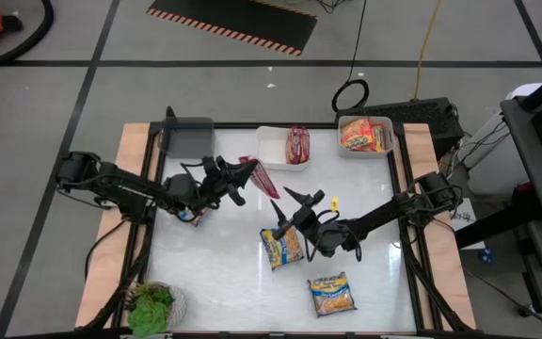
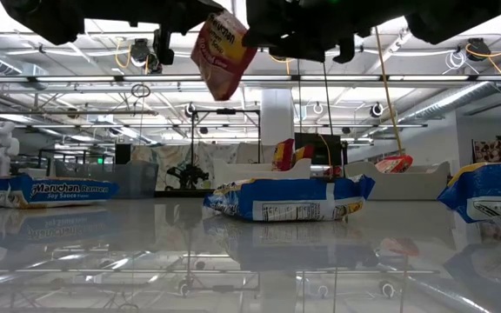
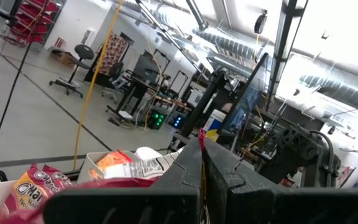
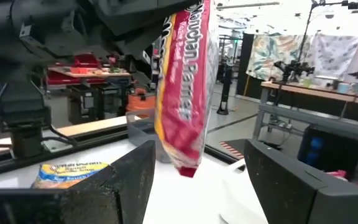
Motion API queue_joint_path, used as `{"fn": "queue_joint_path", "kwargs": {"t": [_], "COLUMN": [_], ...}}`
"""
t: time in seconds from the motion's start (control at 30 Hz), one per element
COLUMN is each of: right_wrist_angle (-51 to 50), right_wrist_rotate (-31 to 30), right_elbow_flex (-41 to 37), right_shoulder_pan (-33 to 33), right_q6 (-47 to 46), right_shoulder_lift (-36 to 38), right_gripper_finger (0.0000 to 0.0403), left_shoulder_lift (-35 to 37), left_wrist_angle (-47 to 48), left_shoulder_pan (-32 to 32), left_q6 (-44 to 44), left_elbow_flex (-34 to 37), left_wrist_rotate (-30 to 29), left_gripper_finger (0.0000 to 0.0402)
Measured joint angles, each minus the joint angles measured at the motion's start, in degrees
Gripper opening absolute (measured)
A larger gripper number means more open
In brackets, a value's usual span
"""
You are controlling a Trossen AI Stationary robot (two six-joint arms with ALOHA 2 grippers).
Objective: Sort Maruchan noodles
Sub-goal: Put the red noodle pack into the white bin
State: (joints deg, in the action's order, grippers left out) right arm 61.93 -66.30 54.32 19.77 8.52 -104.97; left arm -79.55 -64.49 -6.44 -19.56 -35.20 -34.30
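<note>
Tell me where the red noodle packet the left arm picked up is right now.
In the high view the red packet hangs above mid-table, pinched in the shut left gripper, just short of the middle white bin; the open right gripper waits beside it.

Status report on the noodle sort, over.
Left tool shut on red packet, lifted above the table. Right tool open, empty, facing it. Blue packets on the table. Nothing in the way.
</note>
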Motion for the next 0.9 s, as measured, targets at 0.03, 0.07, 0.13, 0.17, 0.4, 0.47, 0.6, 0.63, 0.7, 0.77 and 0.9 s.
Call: {"fn": "queue_joint_path", "kwargs": {"t": [0.03, 0.07, 0.13, 0.17, 0.4, 0.47, 0.6, 0.63, 0.7, 0.77, 0.9], "right_wrist_angle": [0.0, 0.0, 0.0, 0.0, 0.0, 0.0, -0.1, -0.2, -0.5, -0.6, -0.7], "right_wrist_rotate": [1.0, 2.2, 5.6, 7.1, 9.6, 9.8, 14.3, 15.3, 15.6, 15.6, 15.6], "right_elbow_flex": [0.0, 0.0, 0.0, 0.0, 0.0, 0.0, -0.1, -0.1, -0.1, -0.1, -0.1], "right_shoulder_pan": [-0.5, -1.0, -2.1, -2.7, -5.7, -6.6, -8.7, -9.2, -10.0, -10.6, -11.2], "right_q6": [-0.7, -1.6, -3.6, -4.7, -7.1, -7.2, -8.5, -9.1, -9.8, -9.6, -9.2], "right_shoulder_lift": [0.0, 0.0, 0.0, 0.0, 0.0, 0.0, 0.0, 0.0, 0.0, 0.0, 0.0], "right_gripper_finger": [0.0238, 0.0238, 0.0238, 0.0238, 0.0238, 0.0238, 0.0235, 0.0232, 0.0222, 0.0206, 0.0166], "left_shoulder_lift": [0.0, 0.0, 0.0, 0.0, 0.0, 0.0, 0.0, 0.0, 0.0, 0.0, -0.5], "left_wrist_angle": [0.0, 0.0, -0.1, -0.1, -0.1, -0.1, -0.1, -0.1, -0.1, -0.1, -0.1], "left_shoulder_pan": [0.0, 0.2, 0.6, 0.8, 1.6, 1.6, 1.6, 1.6, 1.6, 1.6, 1.2], "left_q6": [0.0, 0.0, -0.3, -0.4, -1.0, -1.0, -1.2, -1.4, -1.9, -2.0, -3.0], "left_elbow_flex": [0.0, 0.0, 0.0, 0.0, 0.0, 0.0, 0.0, 0.0, 0.0, 0.0, 0.0], "left_wrist_rotate": [0.0, 0.0, 0.0, 0.0, 0.0, 0.0, 0.0, 0.0, 0.0, 0.0, -0.1], "left_gripper_finger": [0.0, 0.0, 0.0, 0.0, 0.0, 0.0, 0.0, 0.0, 0.0, 0.0, 0.0]}}
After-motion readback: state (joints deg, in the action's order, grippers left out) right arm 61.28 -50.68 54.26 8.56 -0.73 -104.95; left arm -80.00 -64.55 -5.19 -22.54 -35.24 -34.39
